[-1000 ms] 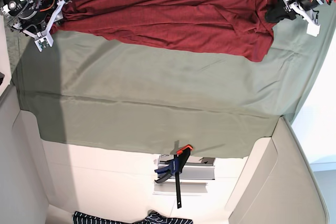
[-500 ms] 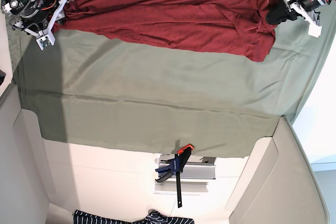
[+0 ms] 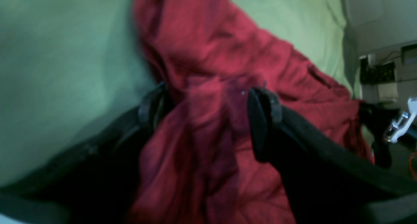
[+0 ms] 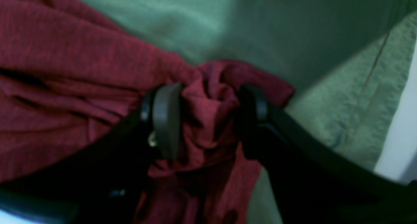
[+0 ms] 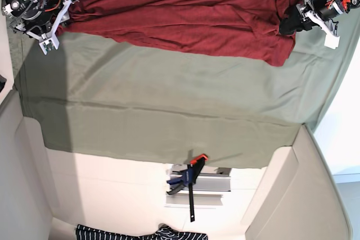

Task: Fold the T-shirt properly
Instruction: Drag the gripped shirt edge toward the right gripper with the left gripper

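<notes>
Deciding relation: the shirt (image 5: 180,9) is laid with its long axis across the cloth (image 5: 169,99), running from one gripper to the other; one end is held by each arm, so neither is judged nearer.
Cloth: a wide bare stretch is left on the side away from the arms, and any carry of the held edge is judged to go that way.
Shirt: it is spread, wrinkled, along the cloth's edge nearest the arms, with its free long edge towards the bare stretch.
Left gripper (image 5: 288,23): it is clamped on a bunched corner at the shirt's end, at the right of the base view; the rest of the shirt is stretched away from it towards the other arm.
Right gripper (image 5: 66,16): it is closed on a gathered fold at the opposite end.
Pads: a wad of red fabric is pressed between them in both wrist views, two pads (image 3: 260,126) on each arm.
</notes>
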You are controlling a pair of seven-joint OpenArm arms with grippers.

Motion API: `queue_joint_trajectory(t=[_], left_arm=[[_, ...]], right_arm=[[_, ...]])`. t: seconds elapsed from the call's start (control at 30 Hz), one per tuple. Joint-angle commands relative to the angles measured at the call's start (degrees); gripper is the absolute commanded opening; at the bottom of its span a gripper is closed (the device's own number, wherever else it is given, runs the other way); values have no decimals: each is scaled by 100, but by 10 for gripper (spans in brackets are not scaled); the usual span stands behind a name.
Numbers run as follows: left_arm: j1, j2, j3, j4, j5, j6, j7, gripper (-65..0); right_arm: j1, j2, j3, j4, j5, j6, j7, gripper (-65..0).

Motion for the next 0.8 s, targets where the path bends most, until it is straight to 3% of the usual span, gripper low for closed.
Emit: queue_joint_trajectory(t=[0.0, 0.2, 0.47, 0.5, 0.6, 0.63, 0.77], left_arm=[[-118, -96, 70, 76, -55, -17, 7, -249], [-369, -79, 557, 76, 203, -17, -22, -249], [-461, 15, 621, 74, 509, -17, -103, -268], [-461, 15, 621, 74, 546, -17, -101, -315], [-459, 15, 619, 74, 564, -17, -98, -586], [-461, 13, 619, 74, 564, -17, -98, -650], [-476, -2, 529, 79, 363, -17, -90, -650]], right_arm=[[76, 76, 33, 57, -35, -37, 39, -362], [76, 76, 33, 57, -35, -37, 42, -362], [76, 76, 33, 57, -37, -37, 42, -362], [76, 76, 33, 57, -37, -37, 42, -362], [76, 76, 33, 57, -35, -37, 42, -362], [76, 76, 33, 57, -35, -37, 44, -362], [76, 76, 33, 57, -37, -37, 42, -362]])
